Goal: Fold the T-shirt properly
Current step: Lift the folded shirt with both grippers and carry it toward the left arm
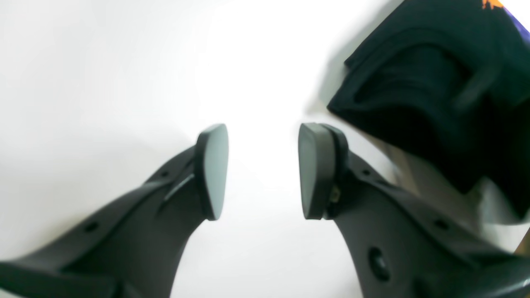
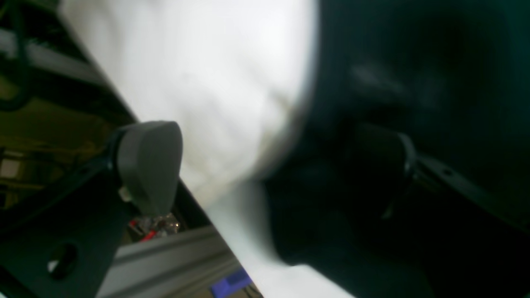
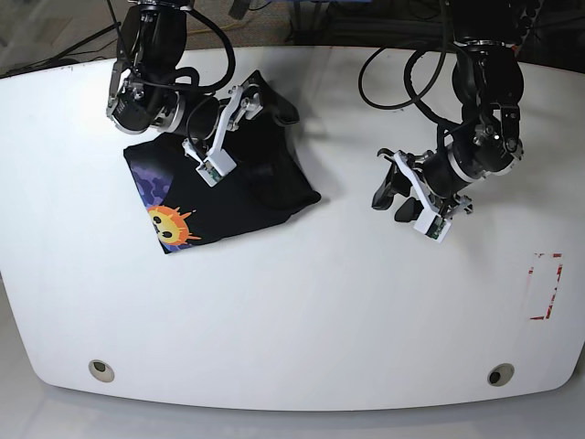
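The T-shirt (image 3: 239, 197) lies folded into a rough square on the left part of the white table (image 3: 320, 302). It is black, with an orange sun print and a purple patch on its front left corner. My right gripper (image 3: 270, 102) hovers open at the shirt's far edge. In the right wrist view one finger of this gripper (image 2: 265, 165) stands over the black T-shirt (image 2: 414, 82), the other past the table's edge. My left gripper (image 3: 391, 199) hangs open over bare table, to the right of the shirt. Its wrist view shows this gripper (image 1: 263, 171) empty, with the T-shirt (image 1: 434, 95) at upper right.
The table's far edge runs close behind my right gripper, with a metal frame rail (image 2: 174, 256) beyond it. A red-outlined rectangle (image 3: 546, 285) marks the table at far right. Two round grommets (image 3: 98, 369) (image 3: 498, 374) sit near the front edge.
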{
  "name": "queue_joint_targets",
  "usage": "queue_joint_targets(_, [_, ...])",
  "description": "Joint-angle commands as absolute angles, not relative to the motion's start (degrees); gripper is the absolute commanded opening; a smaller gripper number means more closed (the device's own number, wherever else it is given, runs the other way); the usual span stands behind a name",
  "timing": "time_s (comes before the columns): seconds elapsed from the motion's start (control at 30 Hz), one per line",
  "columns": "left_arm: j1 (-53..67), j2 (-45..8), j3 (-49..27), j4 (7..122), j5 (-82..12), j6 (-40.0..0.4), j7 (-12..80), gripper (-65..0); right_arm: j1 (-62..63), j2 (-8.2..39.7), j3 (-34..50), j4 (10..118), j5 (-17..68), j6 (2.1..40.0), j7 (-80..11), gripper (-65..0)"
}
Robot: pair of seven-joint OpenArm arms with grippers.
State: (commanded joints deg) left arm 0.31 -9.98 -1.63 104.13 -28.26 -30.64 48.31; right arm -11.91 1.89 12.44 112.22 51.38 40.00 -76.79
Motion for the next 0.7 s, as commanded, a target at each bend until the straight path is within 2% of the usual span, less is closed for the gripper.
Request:
queue_joint_targets(0.17, [-2.2, -11.1, 5.3, 104.3, -28.2, -30.5, 48.3, -39.9, -10.2, 4.5, 20.3, 112.9, 51.6, 40.0, -75.6, -3.0])
queue_joint_targets(0.33, [-5.1, -10.4, 13.8, 103.1, -26.3, -30.3, 48.3, -39.9, -3.9, 10.9, 28.5, 110.3, 51.4, 40.0, -75.1, -3.0])
queue_joint_targets(0.47, [-6.0, -5.9, 21.1, 101.8, -20.7, -30.3, 48.0, -39.9, 2.4, 16.1, 31.2, 101.1, 50.3, 40.0, -74.9, -3.0])
queue_joint_targets(0.6, [-6.0, -1.1, 26.9, 99.0, -14.6, -30.5, 48.0, -39.9, 10.6, 19.9, 31.3, 90.8, 42.9, 40.0, -72.7, -3.2])
queue_joint_targets(0.7, [-6.0, 2.6, 30.5, 96.0, -10.5, -30.5, 48.0, -39.9, 16.7, 20.3, 30.2, 82.2, 33.5, 40.0, -68.9, -3.2])
